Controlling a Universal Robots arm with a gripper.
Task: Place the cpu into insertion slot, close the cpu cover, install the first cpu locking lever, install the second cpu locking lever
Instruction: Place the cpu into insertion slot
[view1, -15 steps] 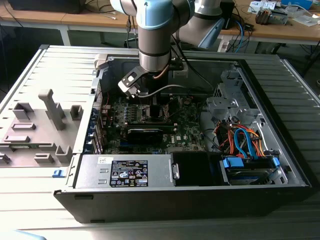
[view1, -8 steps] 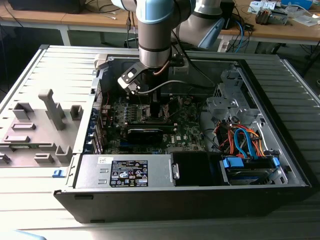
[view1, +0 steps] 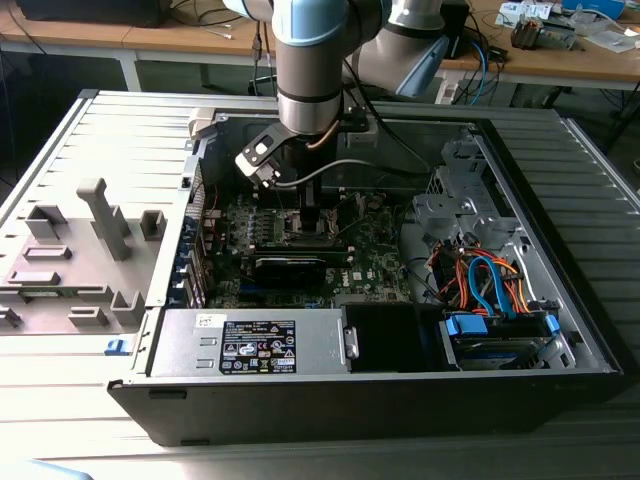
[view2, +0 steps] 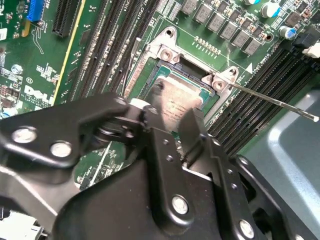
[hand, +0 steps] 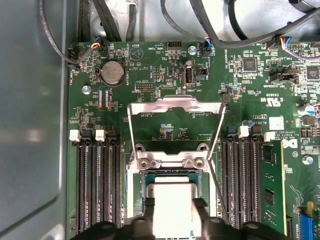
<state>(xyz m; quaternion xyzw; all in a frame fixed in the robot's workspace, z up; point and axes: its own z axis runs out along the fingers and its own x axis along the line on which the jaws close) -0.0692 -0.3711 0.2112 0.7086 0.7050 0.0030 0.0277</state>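
Gripper (hand: 174, 204) closes over the cpu (hand: 173, 216) at the insertion slot (view2: 176, 66)

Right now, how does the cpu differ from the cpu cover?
The cpu is a solid plate; the cpu cover is an open-windowed frame. The cpu sits at the insertion slot under the tool; the cpu cover is swung open, untouched. Both are silvery metal.
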